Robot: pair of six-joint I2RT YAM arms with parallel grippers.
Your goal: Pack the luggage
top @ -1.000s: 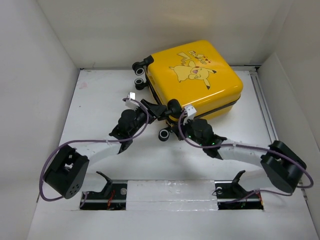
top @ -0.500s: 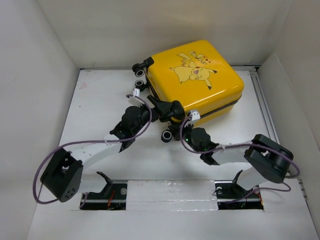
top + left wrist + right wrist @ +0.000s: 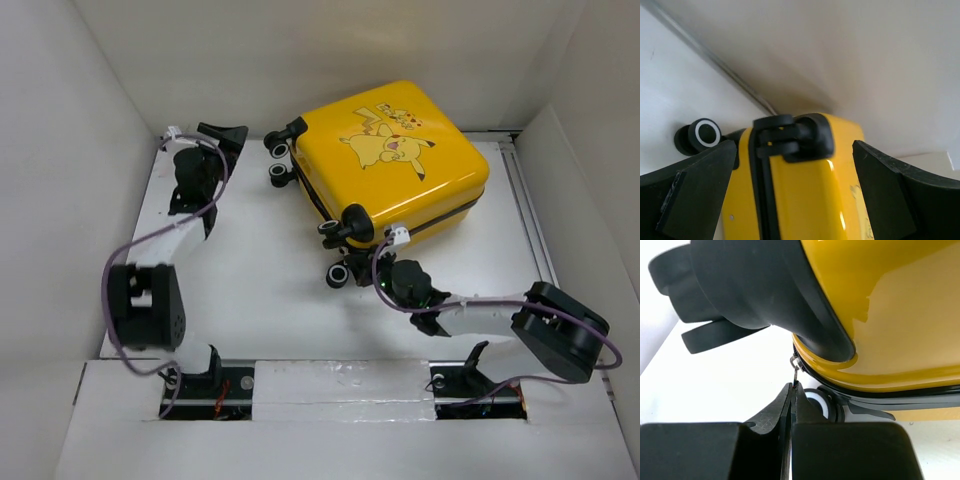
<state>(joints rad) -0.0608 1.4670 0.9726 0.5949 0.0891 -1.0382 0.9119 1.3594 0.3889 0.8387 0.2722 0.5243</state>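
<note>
The right gripper point(image 3: 791, 390) has its fingers pressed together, and the thin metal zipper pull point(image 3: 795, 371) hangs down into the very tips, so it looks pinched there, though the hold is too slight to be sure how firm it is. Just above and ahead of those tips sits a black wheel housing point(image 3: 765, 290) at the corner of the luggage point(image 3: 400, 160), and a wheel point(image 3: 819, 405) shows just to the right of the fingers, beneath the dark zip seam. That seam is what the next move turns on, by my reading. From the pinch it runs off to the gripper's right along the near flank of the yellow shell, so the pull would have to be drawn along that line and not tugged away from the case. The luggage lies flat and closed on the table point(image 3: 260, 290) with the cartoon side up. Its wheeled end is toward the arms' left, and its long axis leads away from the right gripper toward the far right. The left gripper point(image 3: 228, 134) stands with fingers spread wide and holds nothing. It is well apart from the case, off the wheeled end. From its own view the shell lies straight ahead, with one far wheel point(image 3: 705, 134) off to its left. The right arm is plainly the nearer, already at the zip.
</note>
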